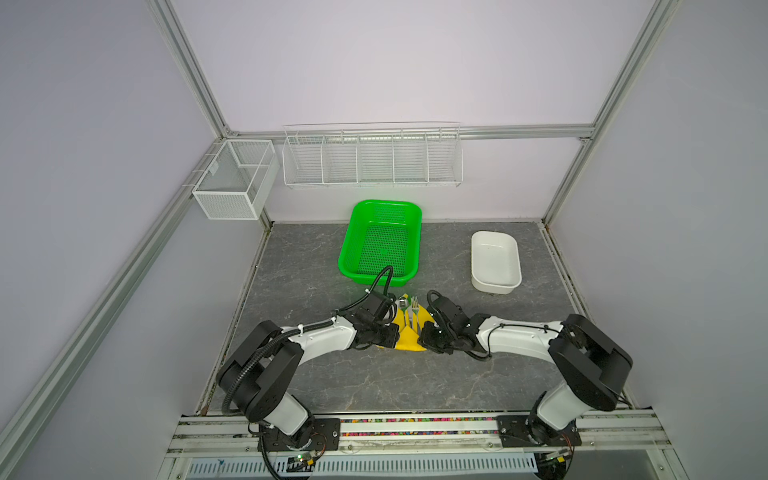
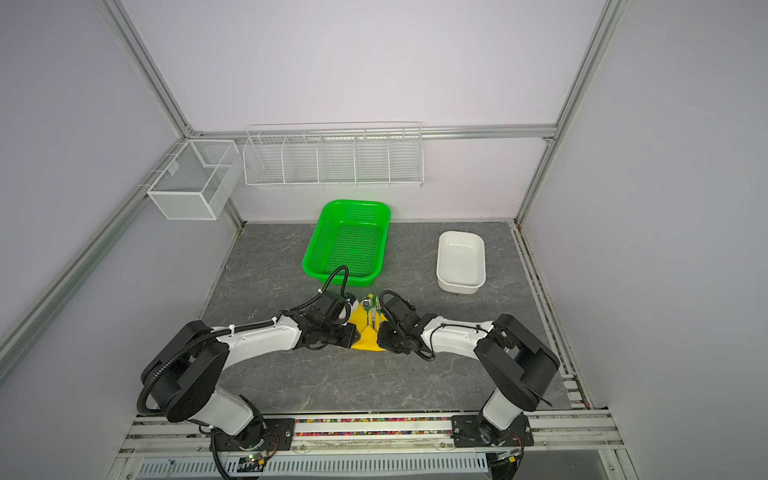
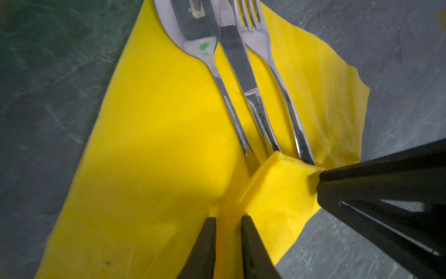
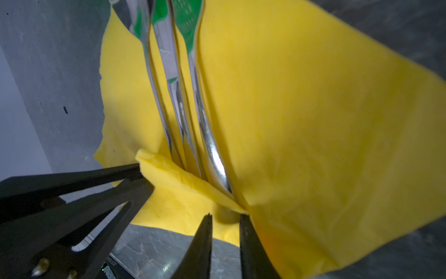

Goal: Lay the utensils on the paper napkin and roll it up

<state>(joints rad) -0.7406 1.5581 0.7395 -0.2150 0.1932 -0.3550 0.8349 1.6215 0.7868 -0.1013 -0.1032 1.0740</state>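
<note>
The yellow paper napkin (image 1: 409,343) (image 3: 149,135) lies on the grey table between my two arms. The utensils rest side by side on it: spoon (image 3: 193,31), knife (image 3: 239,70) and fork (image 3: 257,38). Its near corner is folded up into a flap (image 3: 277,190) over the handle ends. My left gripper (image 3: 228,217) (image 1: 397,334) has its jaws narrowly apart, with its tips on the napkin at one end of the flap. My right gripper (image 4: 225,215) (image 3: 319,180) is pinched on the flap's other corner, which pulls to a point at its tips.
A green perforated basket (image 1: 386,203) stands just beyond the napkin, and the left arm's cable arches in front of it. A white tub (image 1: 474,257) sits at the back right. Wire racks (image 1: 372,158) hang on the back wall and a mesh box on the left wall.
</note>
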